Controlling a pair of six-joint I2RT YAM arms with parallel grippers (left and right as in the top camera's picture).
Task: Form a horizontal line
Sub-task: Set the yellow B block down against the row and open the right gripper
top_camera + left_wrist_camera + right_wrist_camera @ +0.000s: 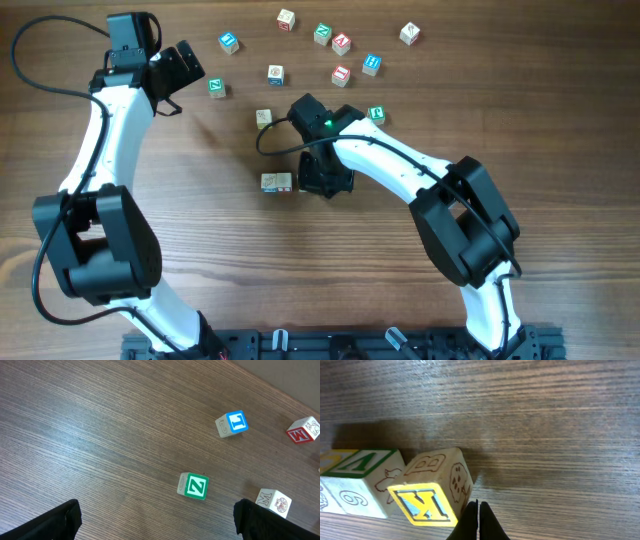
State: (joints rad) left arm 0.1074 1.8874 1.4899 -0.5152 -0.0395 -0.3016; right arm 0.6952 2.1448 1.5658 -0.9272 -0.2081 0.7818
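Our white left arm (92, 150) stretches far forward, its black left hand (184, 68) spread wide; our white right arm (392, 166) bends inward, its black right hand (478, 521) pinched together.

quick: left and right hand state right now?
Left hand: open, holding nothing.
Right hand: closed, holding nothing, tips right beside the K block.

Overhead, the right gripper (318, 184) hides the right end of the horizontal line (277, 182) — cube letters there are too small to read. The right wrist view cuts the row at its left edge; the left wrist view crops a red M cube (304, 430).
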